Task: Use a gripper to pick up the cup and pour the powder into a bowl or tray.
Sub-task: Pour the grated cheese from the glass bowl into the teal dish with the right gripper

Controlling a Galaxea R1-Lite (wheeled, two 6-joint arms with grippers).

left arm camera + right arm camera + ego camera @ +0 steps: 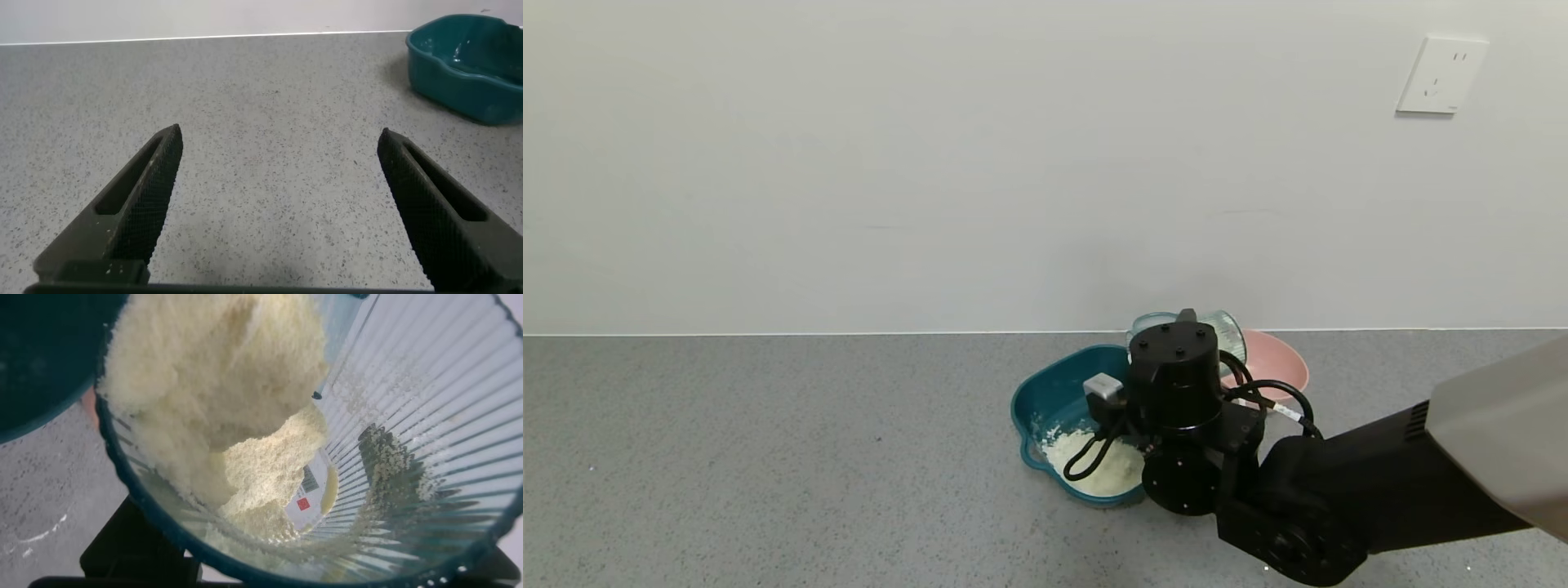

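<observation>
Right pincer held the ribbed cup. Its fingers were hidden behind the wrist in the head view, and the right wrist view looked straight into the cup mouth, so the grip was judged from the cup sitting tilted in the air above the basin with nothing else supporting it. Cup lay roughly on its side, mouth turned toward the teal basin, positioned over the basin's far right corner. That tilt was there so the powder would slide out by gravity rather than needing a shake.

In the right wrist view, a fair amount of powder was banked against the low side of the cup wall, with grains clinging to the ribs and a small label visible through the base. Pour looked partly done, judging by that.

A pile of powder already sat in the near part of the basin. Pink bowl was just beside the basin on its right, behind the cup, apparently not the target.

Left pincer was idle with jaws wide apart and nothing between them, hovering well above the grey speckled worktop, well away from the basin.

Risk, as I read it: clumpy powder could let go in one lump and overshoot the rim.
</observation>
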